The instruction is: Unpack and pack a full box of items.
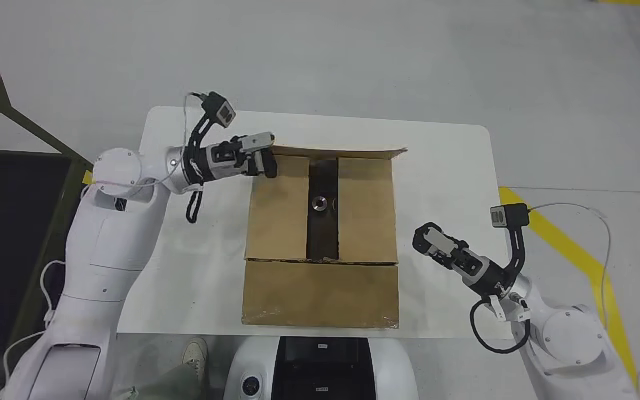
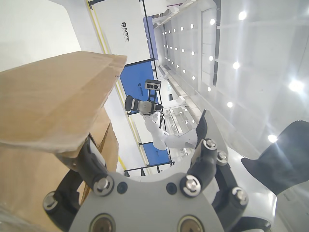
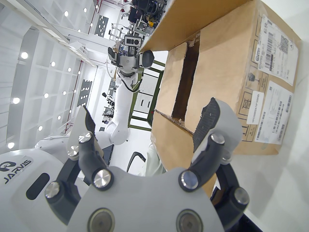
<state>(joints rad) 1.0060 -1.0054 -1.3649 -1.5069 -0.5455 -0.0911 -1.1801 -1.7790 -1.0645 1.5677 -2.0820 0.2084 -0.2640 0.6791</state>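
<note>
- The brown cardboard box [image 1: 290, 215] stands in the middle of the white tabletop [image 1: 445, 160], its long sides running left to right.
- Two brown top flaps [image 1: 365, 210] are folded inward over the opening and do not meet, which leaves a dark slot down the middle.
- In that slot lies a small round grey object [image 1: 320, 204]; it is too small for me to tell what it is.
- A third flap [image 1: 320, 295] lies out flat on the side nearest me. The far flap sticks out past the box's far edge.
- My left end effector [image 1: 262, 160] is at the far-left corner of the box, by that far flap.
- Its fingers [image 2: 202, 126] are spread wide apart. One sits right at the edge of the cardboard and the other is free in the air. I cannot tell whether the first one actually touches the flap.
- My right end effector [image 1: 432, 242] hovers over the tabletop just beside the box's right wall, apart from it. Its fingers are spread wide too, holding nothing.
- White paper labels [image 3: 272, 49] are stuck on the box wall that faces my right wrist.
</note>
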